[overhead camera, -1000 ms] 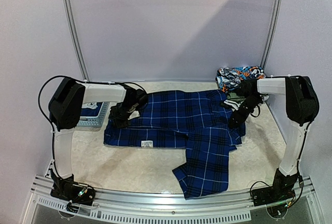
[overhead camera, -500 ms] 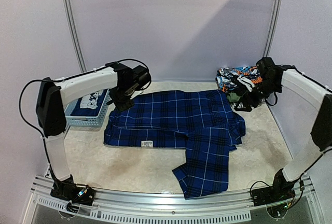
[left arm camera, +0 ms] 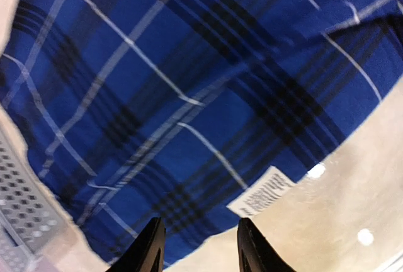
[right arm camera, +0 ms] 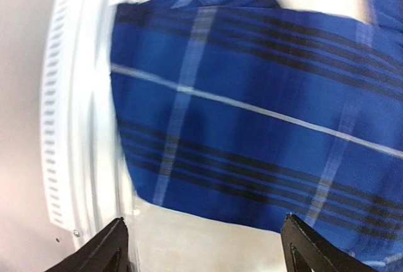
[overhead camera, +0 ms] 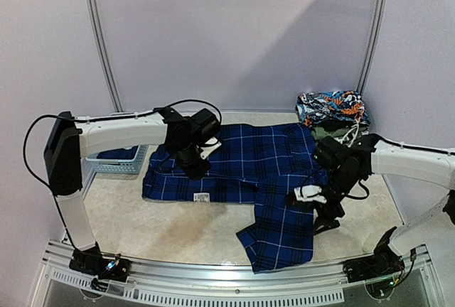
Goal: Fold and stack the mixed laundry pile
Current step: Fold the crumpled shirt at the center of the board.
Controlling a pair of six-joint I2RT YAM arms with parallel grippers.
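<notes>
The blue-and-black plaid shirt lies spread flat in the middle of the table. One sleeve reaches down toward the near edge, and a small heap of bright clothes sits in the far right corner. The left gripper hangs over the shirt's near hem, close to the white label, with its two fingers apart and nothing between them. The right gripper hangs over the sleeve with its fingers wide apart, holding nothing.
</notes>
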